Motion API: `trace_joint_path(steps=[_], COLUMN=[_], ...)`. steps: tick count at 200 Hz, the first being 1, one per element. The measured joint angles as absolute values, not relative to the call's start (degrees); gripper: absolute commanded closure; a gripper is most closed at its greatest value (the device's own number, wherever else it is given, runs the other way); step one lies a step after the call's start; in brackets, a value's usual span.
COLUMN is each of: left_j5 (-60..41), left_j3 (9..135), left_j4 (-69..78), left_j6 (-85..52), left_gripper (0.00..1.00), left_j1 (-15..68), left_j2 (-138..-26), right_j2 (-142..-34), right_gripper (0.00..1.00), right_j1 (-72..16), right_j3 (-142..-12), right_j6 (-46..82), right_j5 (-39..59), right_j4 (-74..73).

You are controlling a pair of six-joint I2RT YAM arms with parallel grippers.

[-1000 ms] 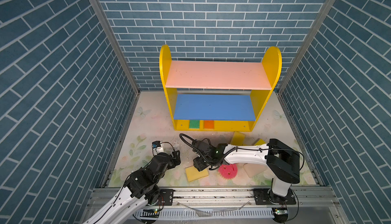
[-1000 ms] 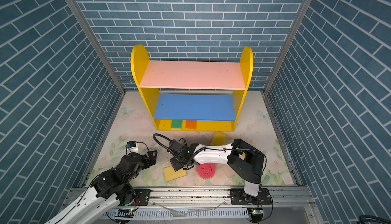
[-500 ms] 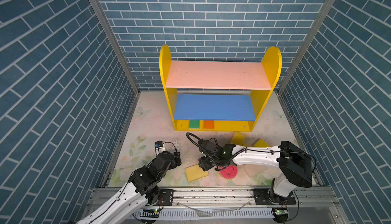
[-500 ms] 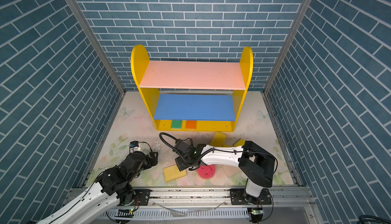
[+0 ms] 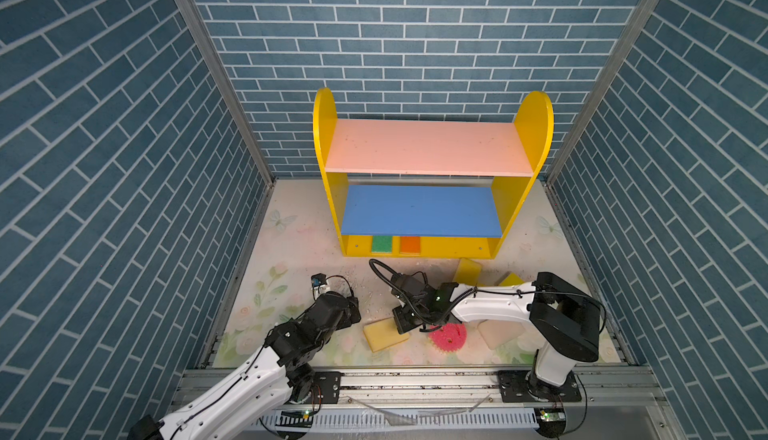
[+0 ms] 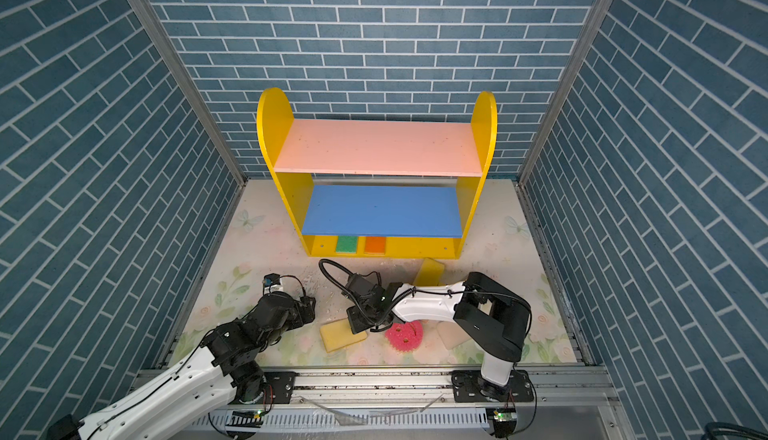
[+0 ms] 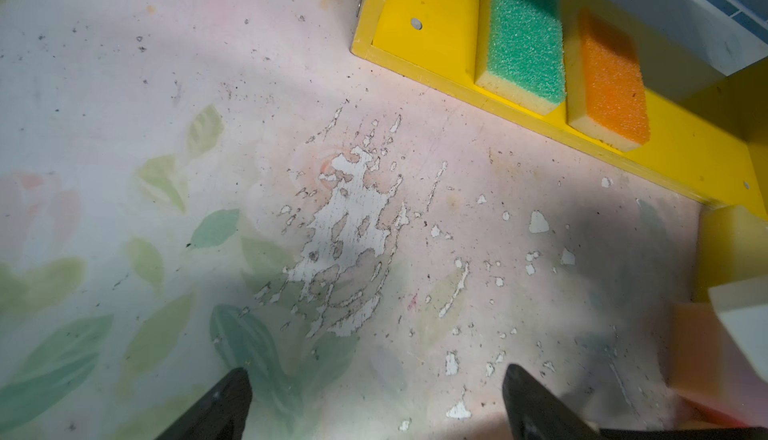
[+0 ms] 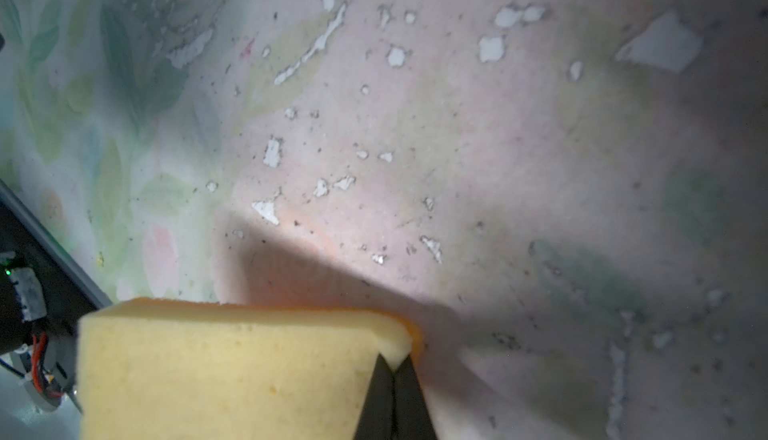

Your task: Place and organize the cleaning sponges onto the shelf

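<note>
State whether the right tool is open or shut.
Shut: in the right wrist view the right tool has its jaws pressed together, pinching a corner of the yellow sponge.

No legible writing, label, brand, number or sign in any view. Nothing readable on the small three-level shelf with yellow round-topped side panels (image 5: 325, 135), on the yellow rectangular foam sponge with an orange face (image 8: 232, 375), or on the floral-printed worktop (image 7: 124, 85), patterned only with flowers, leaves and butterflies.
</note>
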State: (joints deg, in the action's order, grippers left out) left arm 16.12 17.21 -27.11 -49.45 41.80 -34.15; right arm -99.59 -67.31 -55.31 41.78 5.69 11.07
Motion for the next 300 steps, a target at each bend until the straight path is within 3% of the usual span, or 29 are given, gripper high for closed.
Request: trace_joint_path(steps=[104,149,176,201,254,300], left_j5=[8.4,-1.8,-9.06,-14.81,-17.21,-16.38], left_j3=[27.11,27.42,27.4,27.38,27.29,27.29], left_j4=[-24.25,-16.88,-9.96,-4.16,-0.23,-0.43], left_j6=[-39.4,-37.52,-38.59,-39.79,-40.4,-40.21], left_gripper=[0.03,0.0,0.0,0.05,0.15,0.05], left_j1=[41.43,41.36,41.36,41.36,40.99,40.93], left_j2=[-35.57,-30.68,-33.23,-38.68,-42.13,-43.18], right_j2=[-81.38,-78.54,-78.54,-78.54,-78.02,-76.29], right_gripper=[1.0,1.0,1.0,1.0,1.0,1.0], right_j1=[-58.78,-57.71,-57.41,-57.36,-56.16,-55.94], right_j3=[-51.46,-50.76,-50.76,-50.76,-50.59,-50.39], right_j6=[42.19,42.24,42.22,42.22,42.78,43.29], right_j5=[0.73,2.44,3.49,4.01,5.56,5.85], right_j4=[10.63,8.71,8.27,7.62,5.52,4.45])
